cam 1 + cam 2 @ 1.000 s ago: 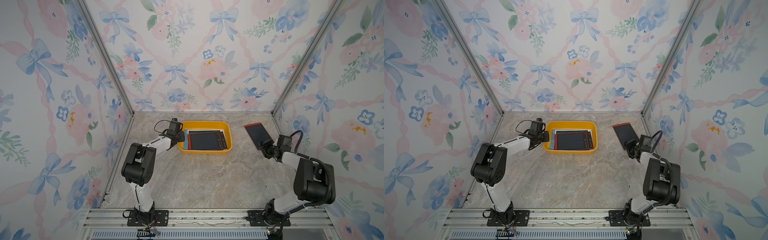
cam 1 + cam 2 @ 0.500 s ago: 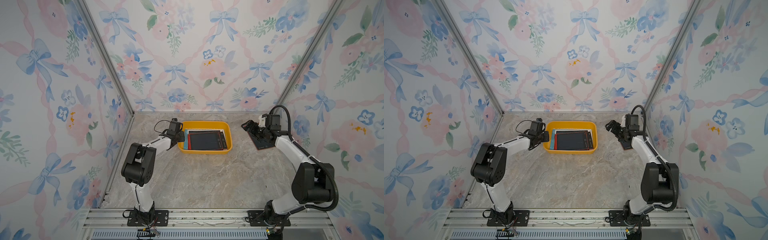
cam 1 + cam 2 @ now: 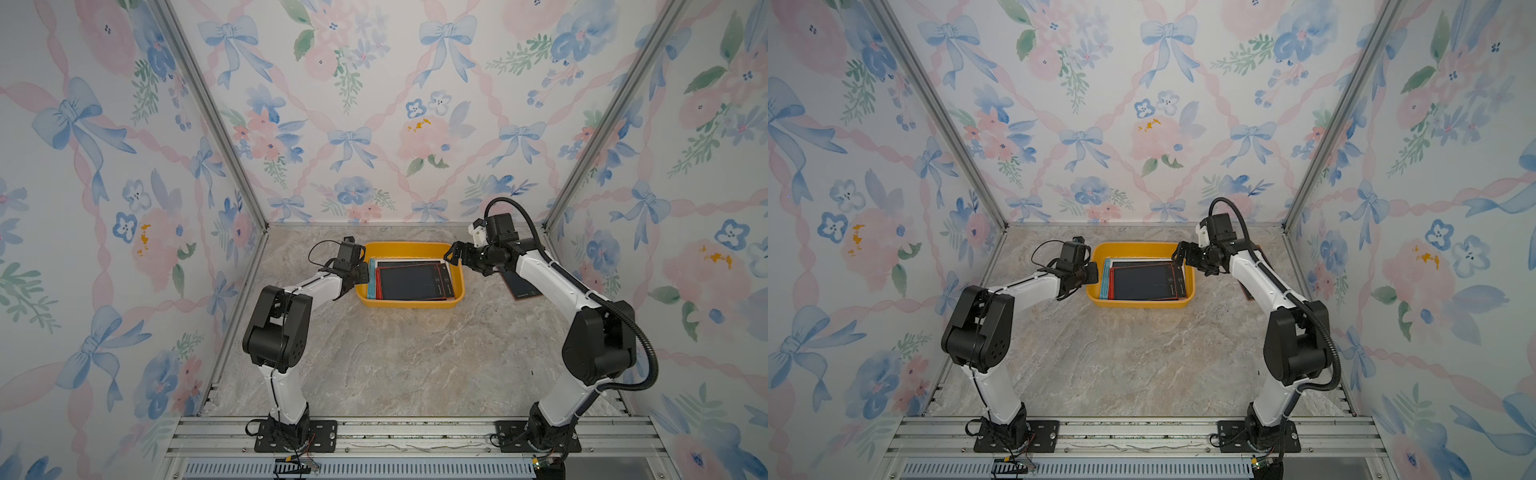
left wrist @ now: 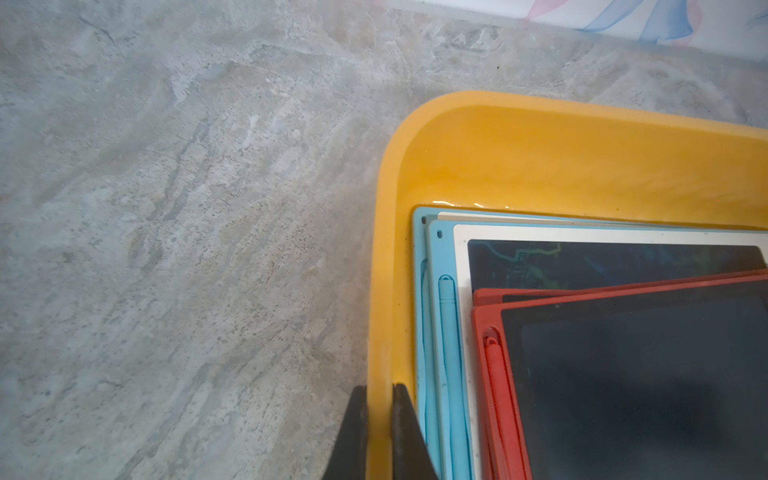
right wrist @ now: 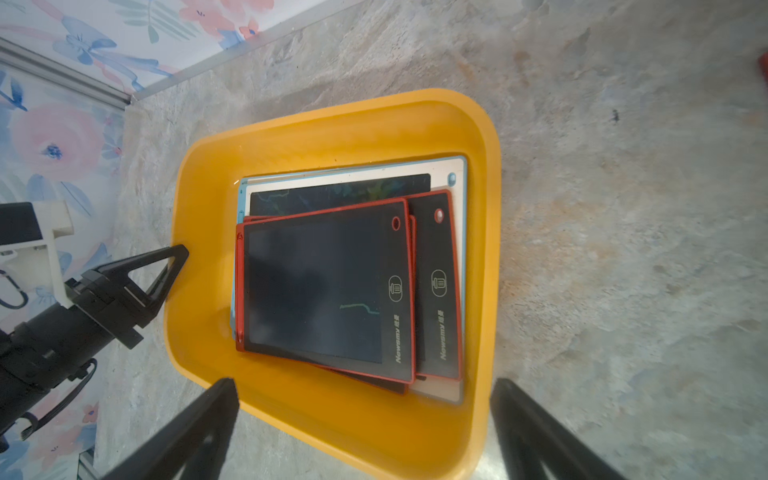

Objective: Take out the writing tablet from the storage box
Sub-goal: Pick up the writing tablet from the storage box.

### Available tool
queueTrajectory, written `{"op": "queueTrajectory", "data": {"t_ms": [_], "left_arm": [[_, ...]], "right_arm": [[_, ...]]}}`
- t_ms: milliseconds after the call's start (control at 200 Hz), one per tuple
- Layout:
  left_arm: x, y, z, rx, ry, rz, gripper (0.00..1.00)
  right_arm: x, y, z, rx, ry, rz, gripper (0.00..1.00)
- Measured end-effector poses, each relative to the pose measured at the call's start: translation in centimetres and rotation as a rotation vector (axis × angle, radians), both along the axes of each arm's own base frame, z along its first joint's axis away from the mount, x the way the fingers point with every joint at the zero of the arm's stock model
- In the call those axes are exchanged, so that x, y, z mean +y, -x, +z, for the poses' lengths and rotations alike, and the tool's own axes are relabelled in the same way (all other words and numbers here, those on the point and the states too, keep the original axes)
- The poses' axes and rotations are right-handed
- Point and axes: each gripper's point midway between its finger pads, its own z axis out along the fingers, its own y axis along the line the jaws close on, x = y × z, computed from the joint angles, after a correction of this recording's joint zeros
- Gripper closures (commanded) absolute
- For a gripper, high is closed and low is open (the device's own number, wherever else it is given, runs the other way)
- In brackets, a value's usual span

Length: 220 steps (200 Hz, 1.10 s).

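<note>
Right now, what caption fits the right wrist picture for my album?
Open right tool hovers over the box of stacked tablets, red tablet on top, while left tool pinches its rim.

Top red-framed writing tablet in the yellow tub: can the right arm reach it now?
Probably yes. The right gripper hangs open at one end of the yellow-orange plastic storage box, and the top red-framed writing tablet lies uncovered; the left gripper pinches only the opposite rim.
</note>
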Motion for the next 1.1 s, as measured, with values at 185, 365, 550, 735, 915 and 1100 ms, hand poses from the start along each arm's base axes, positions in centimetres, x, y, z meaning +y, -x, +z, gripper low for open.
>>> {"op": "queueTrajectory", "data": {"t_ms": [185, 365, 550, 735, 915, 1100], "left_arm": [[0.0, 0.0, 0.0, 0.001, 0.002, -0.001, 1.0], [0.0, 0.0, 0.0, 0.001, 0.002, -0.001, 1.0], [0.0, 0.0, 0.0, 0.002, 0.004, -0.002, 1.0], [0.0, 0.0, 0.0, 0.001, 0.004, -0.002, 1.0], [0.0, 0.0, 0.0, 0.001, 0.004, -0.002, 1.0], [0.0, 0.0, 0.0, -0.001, 0.005, -0.002, 1.0]], "right_arm": [[2.8, 0.2, -2.0, 0.04, 0.02, 0.054, 0.0], [4.4, -0.3, -4.2, 0.069, 0.047, 0.074, 0.01], [5.1, -1.1, -6.6, 0.102, 0.076, 0.078, 0.01], [5.1, -1.5, -8.0, 0.128, 0.115, 0.07, 0.01], [5.1, -1.2, -9.3, 0.151, 0.15, 0.07, 0.01], [4.6, -0.8, -10.8, 0.186, 0.185, 0.069, 0.01]]}}
